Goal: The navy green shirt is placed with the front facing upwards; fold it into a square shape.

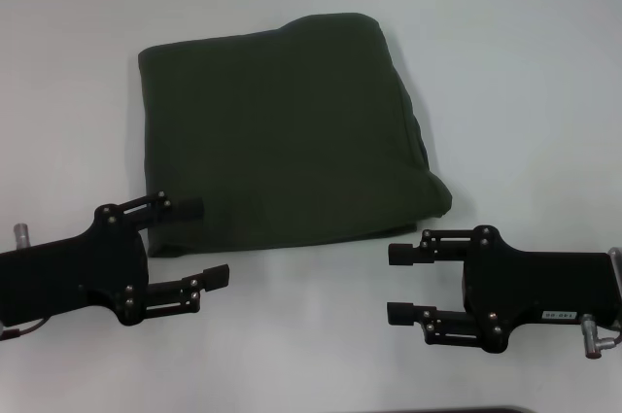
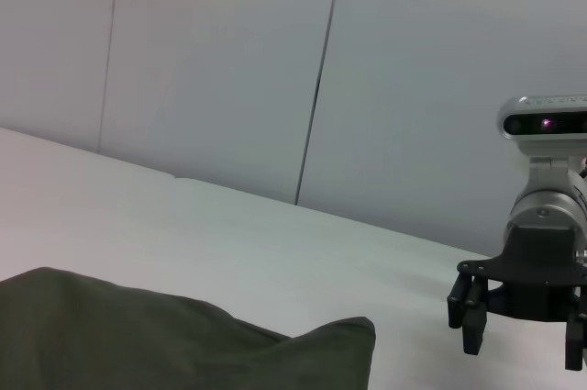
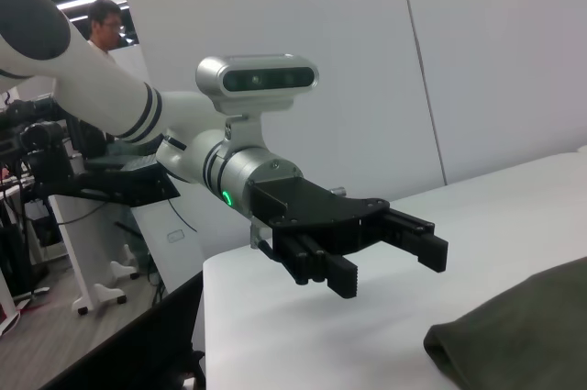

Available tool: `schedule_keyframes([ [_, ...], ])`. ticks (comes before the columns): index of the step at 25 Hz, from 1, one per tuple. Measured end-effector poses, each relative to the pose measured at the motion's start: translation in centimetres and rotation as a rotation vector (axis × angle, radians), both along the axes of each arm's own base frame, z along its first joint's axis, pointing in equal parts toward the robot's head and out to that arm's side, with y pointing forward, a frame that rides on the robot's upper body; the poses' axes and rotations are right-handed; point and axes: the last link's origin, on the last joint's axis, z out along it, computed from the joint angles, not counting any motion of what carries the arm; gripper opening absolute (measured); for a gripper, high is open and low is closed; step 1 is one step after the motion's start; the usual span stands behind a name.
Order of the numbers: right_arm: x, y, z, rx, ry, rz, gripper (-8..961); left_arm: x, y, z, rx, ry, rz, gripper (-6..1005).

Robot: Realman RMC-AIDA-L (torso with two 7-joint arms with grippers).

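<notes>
The navy green shirt (image 1: 287, 136) lies folded into a rough square on the white table, plain side up, no lettering showing. Its near edge shows in the left wrist view (image 2: 174, 344) and a corner in the right wrist view (image 3: 514, 339). My left gripper (image 1: 199, 243) hovers open by the shirt's near left corner, its far finger just over the cloth edge, holding nothing. In the right wrist view the same left gripper (image 3: 390, 257) stands open above the table. My right gripper (image 1: 400, 284) is open just off the near right corner, also seen in the left wrist view (image 2: 518, 330).
The white table (image 1: 544, 63) surrounds the shirt on all sides. A pale panelled wall (image 2: 275, 69) stands behind it. Off the table's left edge are a person (image 3: 108, 23) and dark equipment (image 3: 55, 161).
</notes>
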Motion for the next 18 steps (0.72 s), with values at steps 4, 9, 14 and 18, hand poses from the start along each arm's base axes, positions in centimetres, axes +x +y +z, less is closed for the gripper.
schedule_keyframes([
  [4, 0.03, 0.03, -0.13, -0.001, -0.007, -0.001, 623, 0.04, 0.08, -0.07, 0.001, 0.001, 0.000, 825],
  [9, -0.01, 0.07, -0.15, -0.002, -0.006, -0.002, 624, 0.02, 0.12, -0.02, 0.001, 0.002, 0.000, 824],
  [14, -0.04, 0.05, -0.20, -0.005, -0.005, -0.003, 624, 0.03, 0.08, -0.06, 0.001, 0.001, 0.001, 824],
  [18, -0.14, 0.07, -0.31, -0.011, 0.000, -0.005, 623, 0.00, 0.09, -0.03, 0.001, 0.002, 0.001, 825],
])
